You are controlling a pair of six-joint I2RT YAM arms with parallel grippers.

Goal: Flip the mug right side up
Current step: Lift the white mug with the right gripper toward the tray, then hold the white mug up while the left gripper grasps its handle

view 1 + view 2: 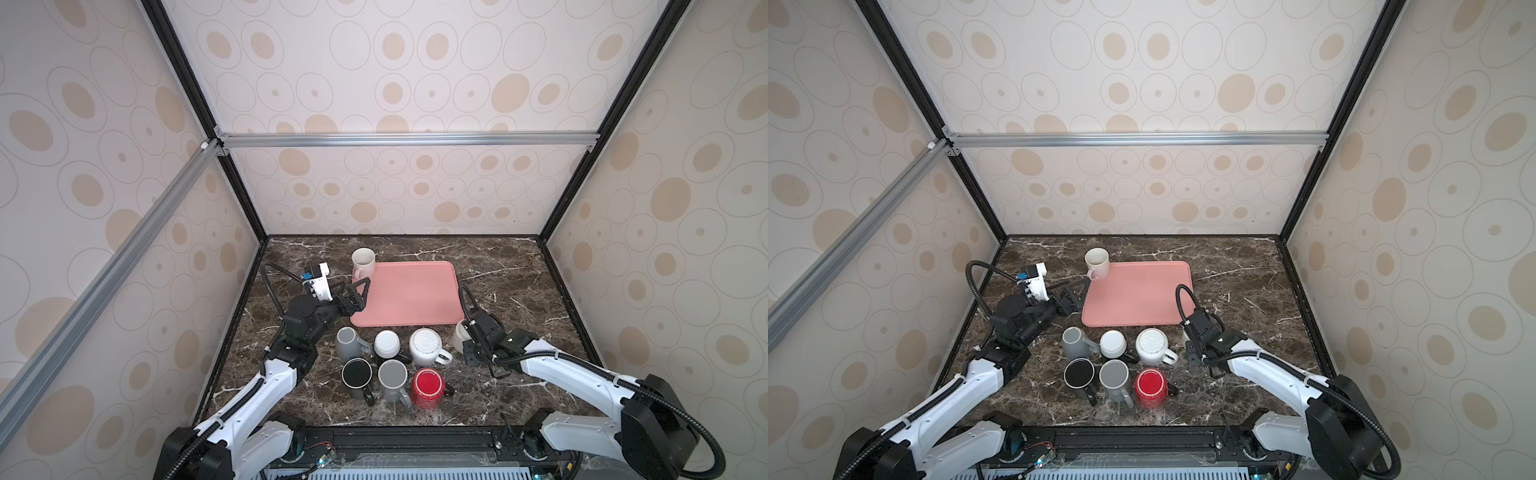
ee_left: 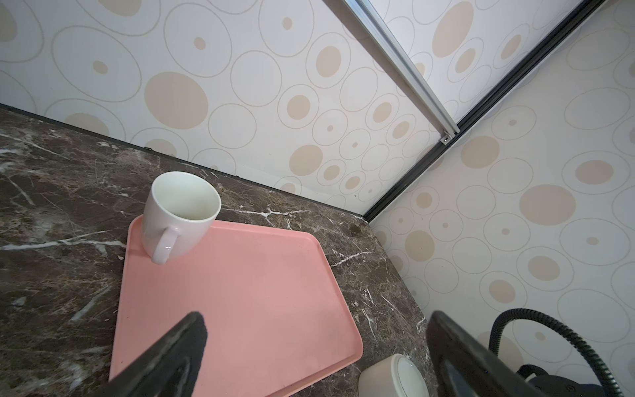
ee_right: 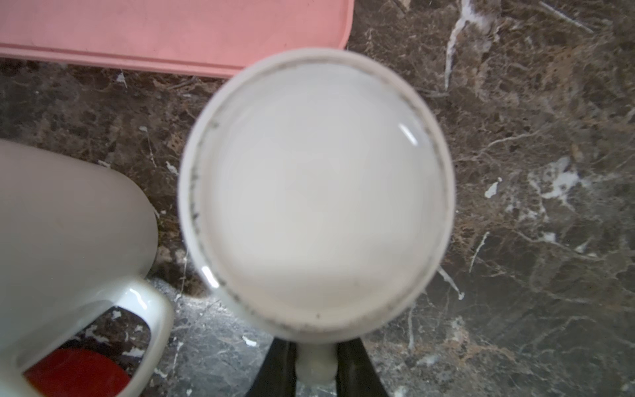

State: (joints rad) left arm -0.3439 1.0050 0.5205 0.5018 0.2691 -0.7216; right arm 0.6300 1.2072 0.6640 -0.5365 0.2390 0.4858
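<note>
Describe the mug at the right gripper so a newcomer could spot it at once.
Start at the pink tray in the middle of the marble table. Off its near right corner, at the right end of the back row of mugs, a cream mug stands upside down. It alone has the right gripper closed on its handle.

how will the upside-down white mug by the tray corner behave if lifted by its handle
Probably rigid and fairly heavy: the upside-down mug looks like thick glazed ceramic. Gripped only at its handle by the right gripper, the body would likely swing or twist downward. The glossy glaze may let it slip, and it could chip on the marble table.
</note>
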